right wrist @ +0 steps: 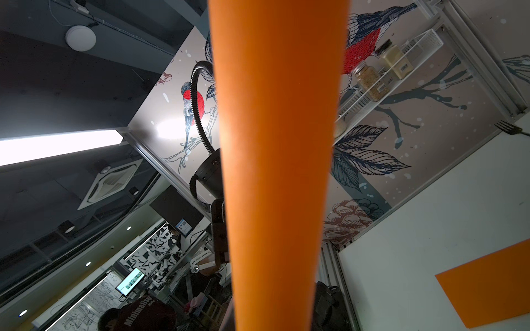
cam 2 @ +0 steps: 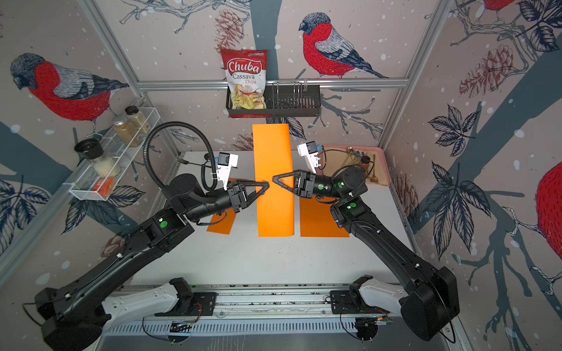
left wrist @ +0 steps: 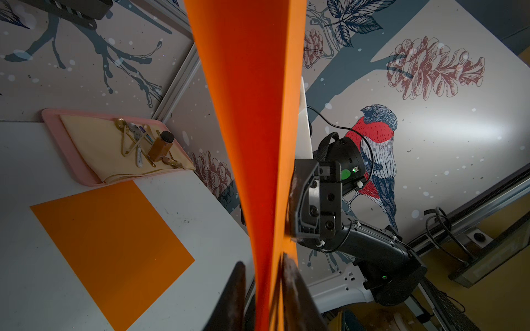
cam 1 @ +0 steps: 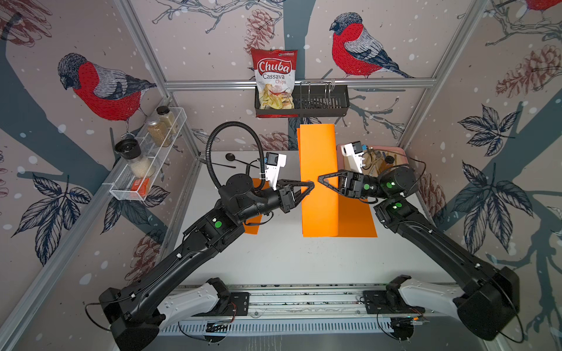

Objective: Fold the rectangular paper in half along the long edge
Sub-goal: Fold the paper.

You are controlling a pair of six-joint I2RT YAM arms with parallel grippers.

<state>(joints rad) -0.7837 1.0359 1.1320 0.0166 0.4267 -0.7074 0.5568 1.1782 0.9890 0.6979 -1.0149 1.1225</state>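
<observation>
The paper (left wrist: 252,114) stands between the left gripper's (left wrist: 262,262) parted fingers (left wrist: 238,295); the right gripper (left wrist: 291,197) pinches it. A sheet (left wrist: 114,246) lies beside the bench's (left wrist: 28,286) corner tray (left wrist: 57,126).

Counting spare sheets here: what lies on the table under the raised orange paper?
A flat orange sheet lies on the white table, partly covered by the raised paper in a top view. The strip directly beneath is hidden.

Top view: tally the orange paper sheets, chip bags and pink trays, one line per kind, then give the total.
Orange paper sheets: 3
Chip bags: 1
Pink trays: 1
Total: 5
</observation>
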